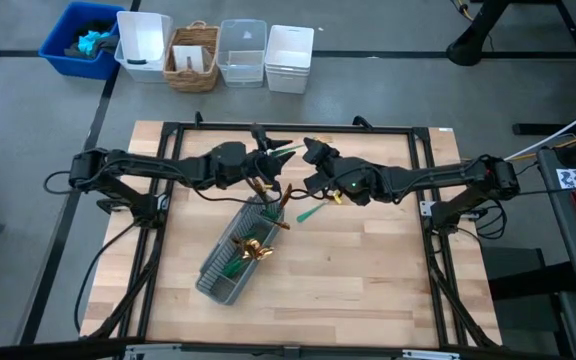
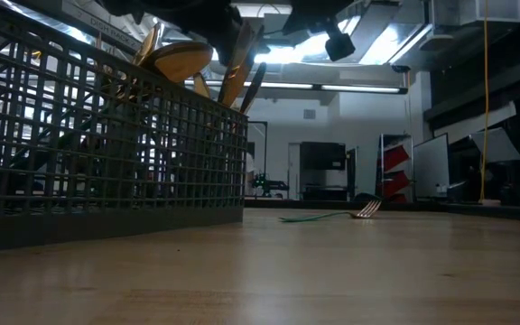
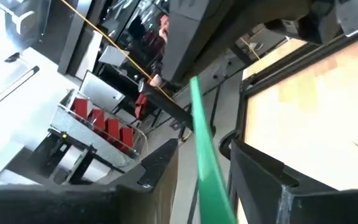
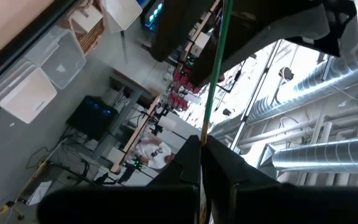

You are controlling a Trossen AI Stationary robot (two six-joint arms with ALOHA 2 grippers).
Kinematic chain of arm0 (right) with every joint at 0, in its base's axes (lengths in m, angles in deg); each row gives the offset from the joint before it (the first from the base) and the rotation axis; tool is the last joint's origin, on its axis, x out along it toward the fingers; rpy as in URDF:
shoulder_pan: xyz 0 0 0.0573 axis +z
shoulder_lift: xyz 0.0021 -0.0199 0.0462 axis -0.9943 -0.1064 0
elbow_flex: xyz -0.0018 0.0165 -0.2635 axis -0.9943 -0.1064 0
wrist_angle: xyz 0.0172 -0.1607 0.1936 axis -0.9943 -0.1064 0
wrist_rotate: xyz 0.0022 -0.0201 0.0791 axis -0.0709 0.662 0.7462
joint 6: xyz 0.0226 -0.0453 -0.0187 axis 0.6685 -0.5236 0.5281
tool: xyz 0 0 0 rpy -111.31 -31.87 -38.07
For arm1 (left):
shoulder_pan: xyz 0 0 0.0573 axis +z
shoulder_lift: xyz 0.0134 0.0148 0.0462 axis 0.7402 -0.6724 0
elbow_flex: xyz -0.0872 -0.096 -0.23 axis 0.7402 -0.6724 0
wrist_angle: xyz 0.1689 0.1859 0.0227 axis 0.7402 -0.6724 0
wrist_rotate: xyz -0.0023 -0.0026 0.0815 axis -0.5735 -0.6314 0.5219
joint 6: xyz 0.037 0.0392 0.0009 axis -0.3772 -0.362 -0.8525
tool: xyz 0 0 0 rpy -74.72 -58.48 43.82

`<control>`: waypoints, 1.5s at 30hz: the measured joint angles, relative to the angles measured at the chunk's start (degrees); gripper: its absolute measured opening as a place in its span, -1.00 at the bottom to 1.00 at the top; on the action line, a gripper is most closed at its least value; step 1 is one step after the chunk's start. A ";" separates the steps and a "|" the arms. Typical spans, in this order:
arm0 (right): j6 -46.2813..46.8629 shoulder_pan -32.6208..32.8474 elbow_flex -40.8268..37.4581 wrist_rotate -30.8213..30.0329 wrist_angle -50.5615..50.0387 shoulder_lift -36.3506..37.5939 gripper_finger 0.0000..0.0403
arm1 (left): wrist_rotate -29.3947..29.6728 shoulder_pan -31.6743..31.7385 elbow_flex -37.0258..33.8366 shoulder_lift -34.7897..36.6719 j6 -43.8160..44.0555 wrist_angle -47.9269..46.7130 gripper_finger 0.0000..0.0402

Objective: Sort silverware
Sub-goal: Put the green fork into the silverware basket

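Above my wooden table (image 1: 368, 270), my right hand (image 4: 202, 149) is pinching a light, slippery utensil (image 4: 216, 68) by its gold metal part.

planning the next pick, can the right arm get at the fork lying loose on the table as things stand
Probably not yet. The fork lies in the open beside the caddy, right below the right gripper, but that gripper is shut on a green-handled utensil, so it must drop that first.

A slim green handle (image 3: 205, 155) runs up between the left tool's dark fingers (image 3: 260, 180), beside the wooden table (image 3: 316, 118).
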 joint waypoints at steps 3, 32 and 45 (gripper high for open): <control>1.95 -0.01 0.00 0.17 -0.19 0.00 -0.94 | 0.09 0.02 0.00 0.02 0.02 0.43 -0.36; 24.37 -0.01 0.00 2.13 -5.79 -0.04 -0.94 | 0.05 -0.01 0.02 0.02 -0.24 2.22 -0.77; 27.24 -0.01 0.00 2.22 -6.64 -0.04 -0.94 | 0.06 -1.41 0.02 0.02 0.02 2.04 -0.77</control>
